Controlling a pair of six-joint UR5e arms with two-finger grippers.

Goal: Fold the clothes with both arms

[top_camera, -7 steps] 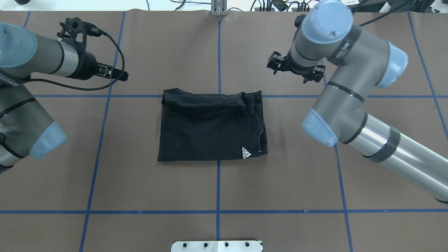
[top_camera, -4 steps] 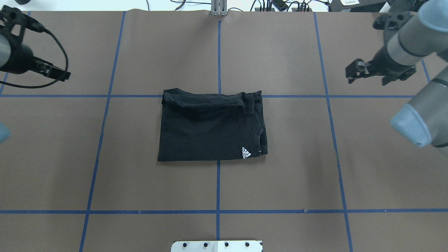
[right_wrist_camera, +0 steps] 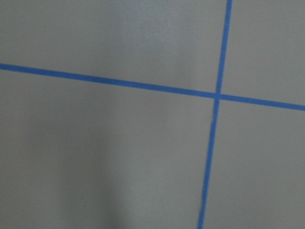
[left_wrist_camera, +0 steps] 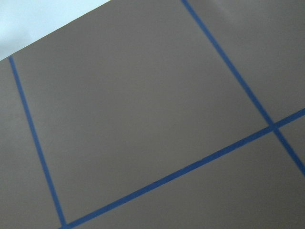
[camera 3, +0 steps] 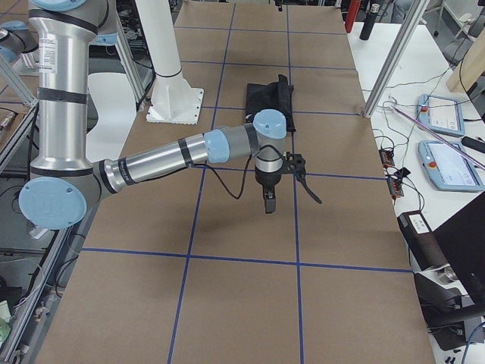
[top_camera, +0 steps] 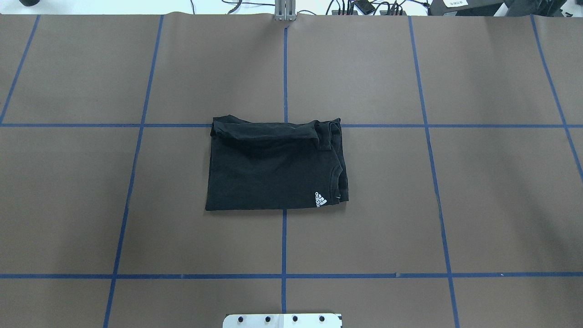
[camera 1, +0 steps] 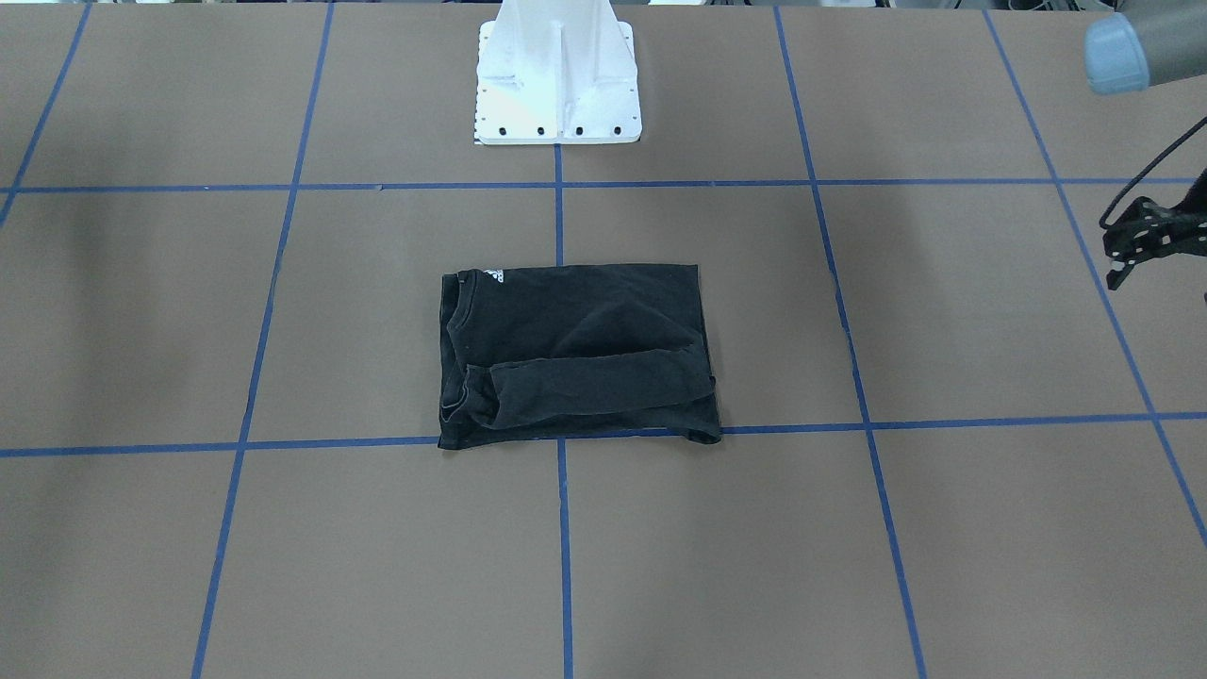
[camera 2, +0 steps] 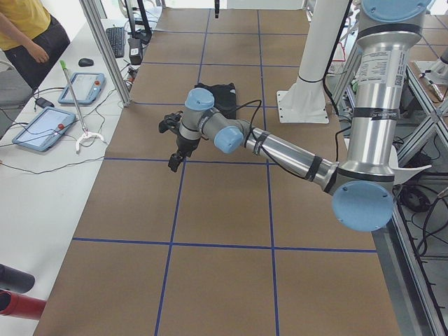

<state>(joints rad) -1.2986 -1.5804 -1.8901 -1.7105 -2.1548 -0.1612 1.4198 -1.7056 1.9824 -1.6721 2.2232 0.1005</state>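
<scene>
A folded black T-shirt (top_camera: 275, 168) is lying flat at the middle of the bench (top_camera: 91, 205). The left gripper (camera 2: 173, 165) is hanging near the bench's left edge and the right gripper (camera 3: 269, 205) near its right edge. Both are well apart from the shirt, and both grippers are wide open.

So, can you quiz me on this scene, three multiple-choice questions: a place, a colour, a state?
1. Where does the T-shirt lie? A at the middle of the table; B at a table corner; C on the floor.
2. What colour is its small logo? A red; B white; C yellow.
3. How is it arranged? A spread out flat; B folded into a rectangle; C crumpled in a ball.
Answers: 1 A, it lies mid-table, far from every edge; 2 B, the logo shows white on black; 3 B, its layers stack into a neat rectangle.
</scene>
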